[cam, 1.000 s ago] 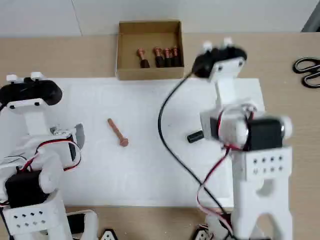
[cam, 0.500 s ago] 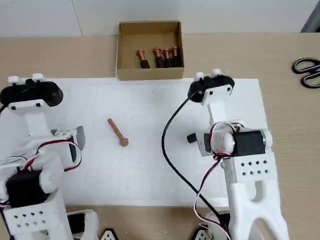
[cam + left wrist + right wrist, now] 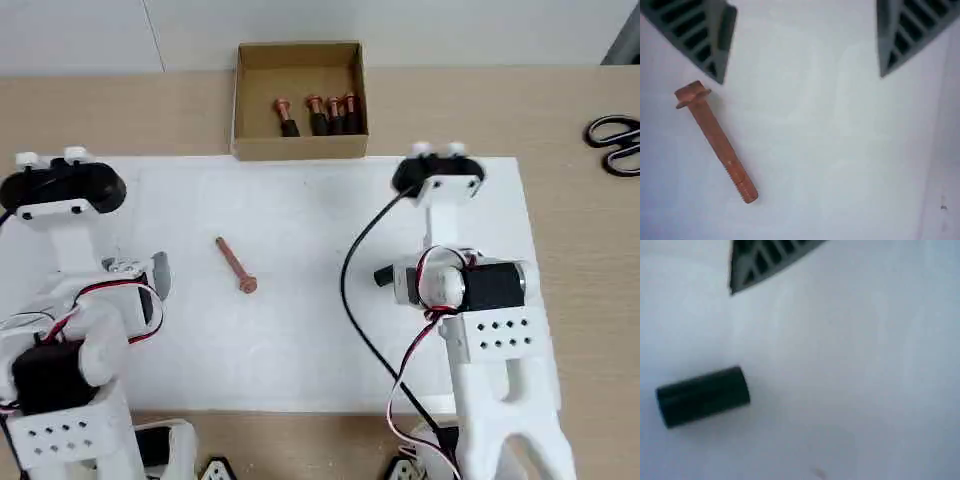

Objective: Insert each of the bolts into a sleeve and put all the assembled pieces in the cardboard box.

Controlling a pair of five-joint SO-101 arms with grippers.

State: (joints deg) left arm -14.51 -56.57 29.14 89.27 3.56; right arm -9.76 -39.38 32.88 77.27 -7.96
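Note:
A copper bolt (image 3: 237, 265) lies loose on the white mat (image 3: 300, 340), left of centre. My left gripper (image 3: 805, 40) hovers open just over the mat, and the bolt (image 3: 715, 142) lies a little off to one side of its fingers. In the high view the left gripper (image 3: 150, 272) sits left of the bolt. A black sleeve (image 3: 383, 275) lies on its side and peeks out from under my right arm (image 3: 455, 285). The right wrist view has the sleeve (image 3: 702, 396) apart from one dark finger (image 3: 765, 260), with nothing held. The cardboard box (image 3: 250, 100) holds several assembled pieces (image 3: 320, 115).
Scissors (image 3: 615, 143) lie on the wooden table at the far right. The right arm's black cable (image 3: 350, 290) loops over the mat between bolt and sleeve. The box stands just beyond the mat's far edge.
My right arm has drawn back from near the box toward the front and now stands over the black sleeve. The left arm and the bolt have not moved.

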